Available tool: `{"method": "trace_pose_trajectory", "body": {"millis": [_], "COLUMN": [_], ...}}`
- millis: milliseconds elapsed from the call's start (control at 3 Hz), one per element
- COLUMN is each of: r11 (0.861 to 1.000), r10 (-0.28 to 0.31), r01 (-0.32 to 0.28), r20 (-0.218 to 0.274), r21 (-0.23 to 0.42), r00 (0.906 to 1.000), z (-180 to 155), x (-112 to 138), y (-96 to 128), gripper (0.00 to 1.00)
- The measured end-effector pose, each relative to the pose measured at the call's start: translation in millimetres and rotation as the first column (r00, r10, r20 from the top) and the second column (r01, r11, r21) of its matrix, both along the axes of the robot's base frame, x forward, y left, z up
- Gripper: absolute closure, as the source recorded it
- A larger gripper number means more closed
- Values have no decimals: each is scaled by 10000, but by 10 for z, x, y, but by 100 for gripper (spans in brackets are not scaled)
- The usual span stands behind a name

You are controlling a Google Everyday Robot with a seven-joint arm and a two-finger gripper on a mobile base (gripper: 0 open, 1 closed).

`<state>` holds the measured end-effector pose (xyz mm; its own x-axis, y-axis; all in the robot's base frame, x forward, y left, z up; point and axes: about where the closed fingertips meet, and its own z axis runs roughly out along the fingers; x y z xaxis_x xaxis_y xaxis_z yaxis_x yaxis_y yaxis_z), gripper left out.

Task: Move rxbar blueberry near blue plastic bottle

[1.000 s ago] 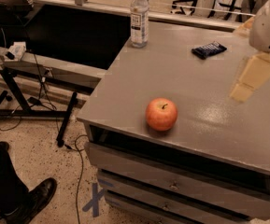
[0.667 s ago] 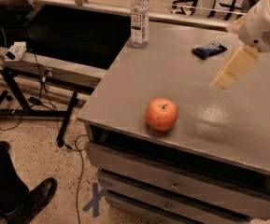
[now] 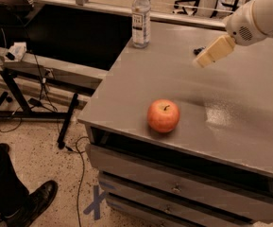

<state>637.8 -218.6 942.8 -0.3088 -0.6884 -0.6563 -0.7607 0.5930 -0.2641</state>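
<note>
The gripper [image 3: 206, 57] is seen above the far right of the grey table [image 3: 249, 126]; it is wide open. Only a dark edge of the rxbar blueberry [image 3: 199, 50] is seen just behind it. The blue plastic bottle [image 3: 140, 20], capped and upright, is placed at the far left corner, its contents not discernible. An apple [image 3: 163, 116] is set near the front edge

Warm, dim light. Glare sheens the table [image 3: 140, 79] right of the apple [image 3: 163, 116]; the gripper [image 3: 205, 58], above its far side, looks pale.
</note>
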Motion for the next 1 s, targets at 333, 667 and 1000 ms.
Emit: {"method": "trace_pose_trajectory", "body": {"millis": [333,667,1000], "r11": [9927,9914,9882], "r10": [-1091,-1179,-1463], "r01": [1057,1134,1413], "r20": [589,701,906], "r21": [574,656,598], "r00": [9923,9906,9851], "z": [-30,-14,-47], "x": [424,463,512], "y": [-146,-144,-291], "gripper": [0,0,0]}}
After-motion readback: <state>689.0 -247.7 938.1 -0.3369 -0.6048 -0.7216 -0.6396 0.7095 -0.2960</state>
